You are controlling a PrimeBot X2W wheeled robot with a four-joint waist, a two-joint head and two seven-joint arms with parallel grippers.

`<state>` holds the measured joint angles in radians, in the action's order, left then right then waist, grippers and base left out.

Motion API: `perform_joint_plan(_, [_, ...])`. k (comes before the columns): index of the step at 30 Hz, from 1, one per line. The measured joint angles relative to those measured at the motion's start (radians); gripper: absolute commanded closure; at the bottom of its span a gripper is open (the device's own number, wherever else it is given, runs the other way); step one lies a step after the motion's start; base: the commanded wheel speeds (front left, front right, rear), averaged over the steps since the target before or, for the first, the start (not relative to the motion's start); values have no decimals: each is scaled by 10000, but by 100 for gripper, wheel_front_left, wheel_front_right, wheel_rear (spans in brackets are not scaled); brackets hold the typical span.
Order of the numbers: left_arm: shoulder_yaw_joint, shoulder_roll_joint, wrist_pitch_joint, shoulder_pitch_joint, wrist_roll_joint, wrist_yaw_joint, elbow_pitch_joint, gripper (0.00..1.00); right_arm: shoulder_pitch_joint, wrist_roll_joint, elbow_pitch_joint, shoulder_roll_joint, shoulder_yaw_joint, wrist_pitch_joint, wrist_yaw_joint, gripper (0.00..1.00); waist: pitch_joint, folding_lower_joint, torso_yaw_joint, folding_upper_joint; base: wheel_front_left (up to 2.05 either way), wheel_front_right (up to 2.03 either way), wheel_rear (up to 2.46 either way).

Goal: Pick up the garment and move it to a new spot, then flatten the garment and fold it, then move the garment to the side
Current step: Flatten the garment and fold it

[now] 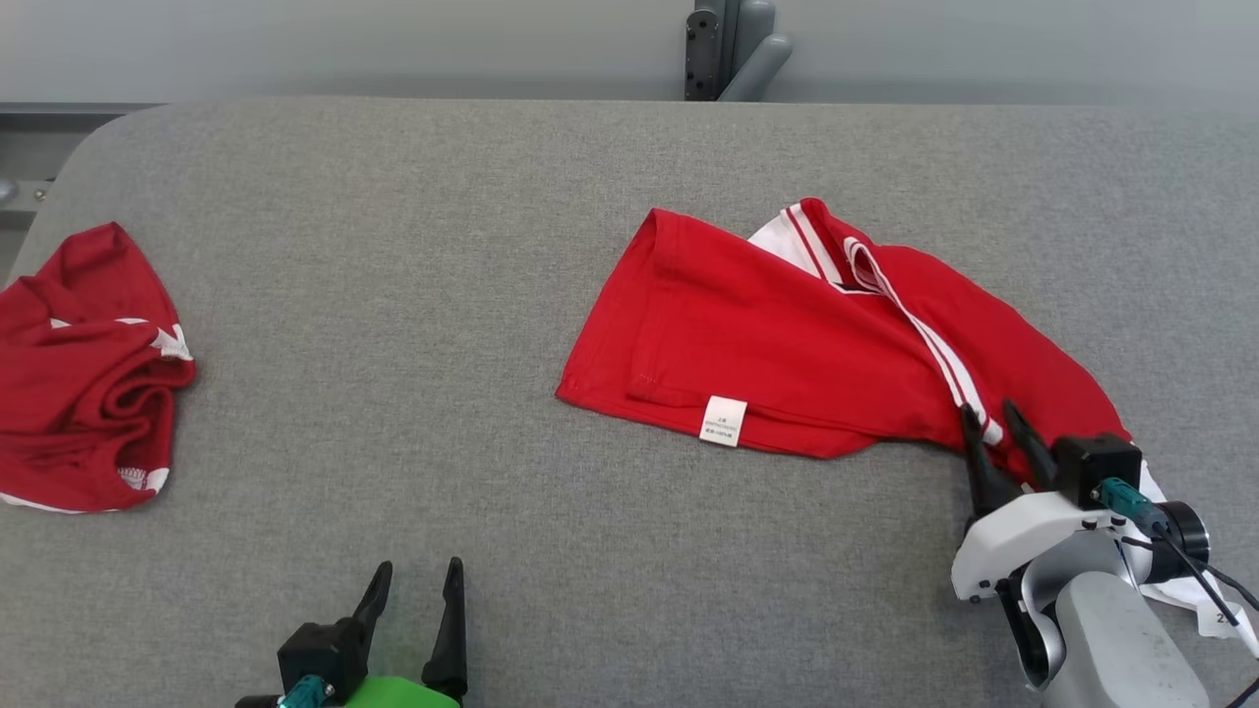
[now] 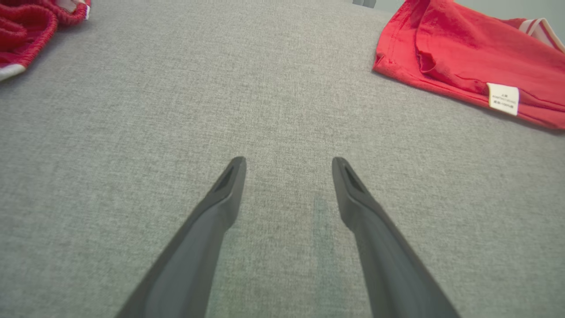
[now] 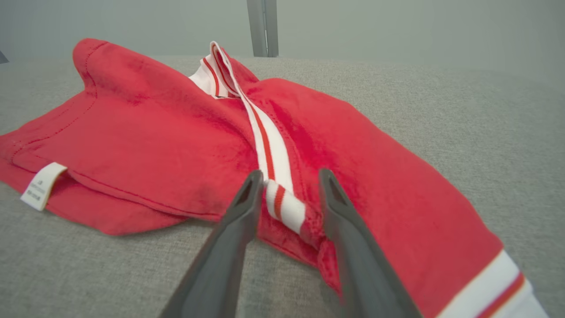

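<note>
The garment (image 1: 767,334) is a red shirt with white striped trim and a white label, lying crumpled at the right of the grey padded table (image 1: 393,246). My right gripper (image 1: 989,410) is at its near right edge. In the right wrist view the garment (image 3: 154,141) spreads ahead, and the right gripper (image 3: 291,174) is closing with its fingers on either side of a raised fold of white striped band. My left gripper (image 1: 419,566) rests open near the table's front edge, well left of the shirt. In the left wrist view the left gripper (image 2: 289,160) is over bare cloth, with the garment (image 2: 454,53) at the upper right.
A second red garment (image 1: 89,364) lies bunched at the table's far left edge, and this red bundle (image 2: 26,22) also shows at the left wrist view's top left. A grey stand (image 1: 728,49) rises behind the table's far edge.
</note>
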<state>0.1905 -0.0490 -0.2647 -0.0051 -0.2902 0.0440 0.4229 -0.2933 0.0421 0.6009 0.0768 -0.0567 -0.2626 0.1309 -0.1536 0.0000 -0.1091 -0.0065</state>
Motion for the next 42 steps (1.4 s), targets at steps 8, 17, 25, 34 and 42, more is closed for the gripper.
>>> perform_joint_plan(8, [10, 0, 0, -59, -10, -2, 29, 0, -22, -100, 151, -8, -167, 0, 0, 100, -60, 0, 70, 0, 0, 0, 0])
perform_joint_plan(17, [67, 0, 0, -198, 127, 6, 31, 0, -1113, -107, -516, 633, -1022, 0, 2, 100, -266, 0, 58, 0, 0, 0, 0])
perform_joint_plan(25, [142, 0, 0, -404, 493, 190, 157, 0, -1985, -1279, 56, 1126, -4646, 0, 2, 0, -349, 0, -195, 0, 0, 0, 0])
perform_joint_plan(34, [98, 0, 0, -154, 349, 188, 240, 0, -1236, -1818, -771, 337, -4730, 0, 4, 0, 77, 0, 209, 0, 0, 0, 0])
perform_joint_plan(42, [48, 2, 0, -145, 374, 174, 153, 0, 476, -825, -1831, -27, -2255, 0, 4, 0, 525, 0, 760, 0, 0, 0, 0])
